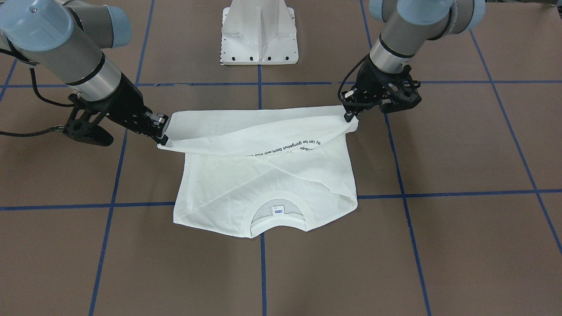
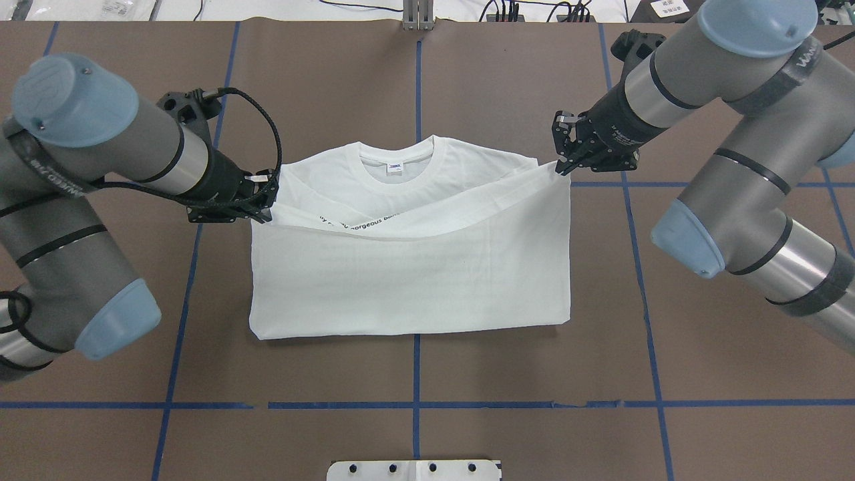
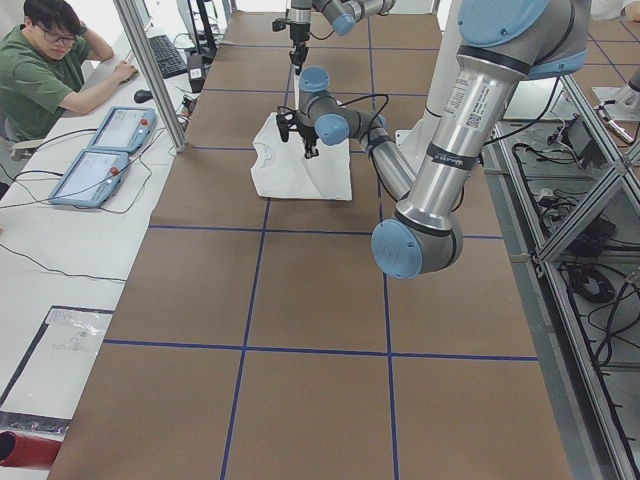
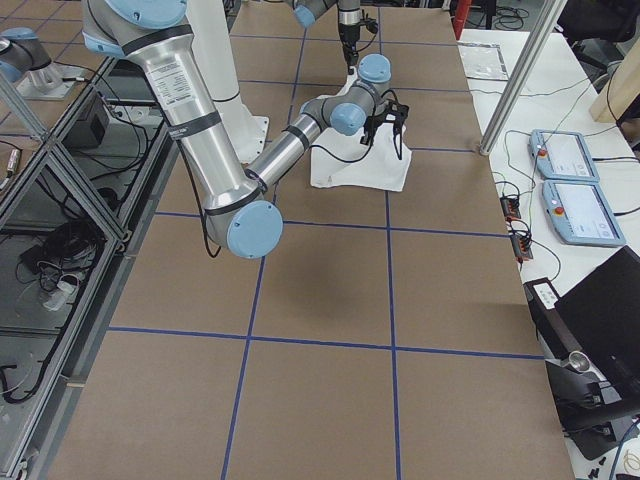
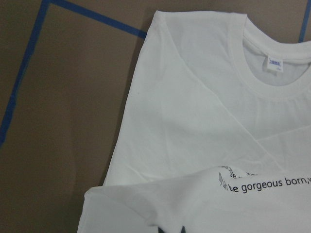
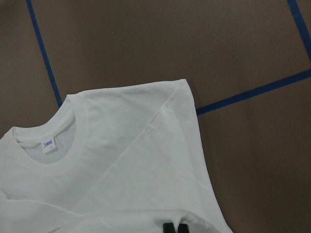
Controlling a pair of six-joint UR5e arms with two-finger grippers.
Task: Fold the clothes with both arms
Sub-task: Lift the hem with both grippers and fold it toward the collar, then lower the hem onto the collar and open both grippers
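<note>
Left pincer and right pincer each clamped on a T-shirt corner, spread taut, probably so the fold lands square at the collar.

Brown table; white T-shirt atop

Overhead and front cameras face each other across the desk. Both close wrist cameras share the T-shirt collar.
</note>
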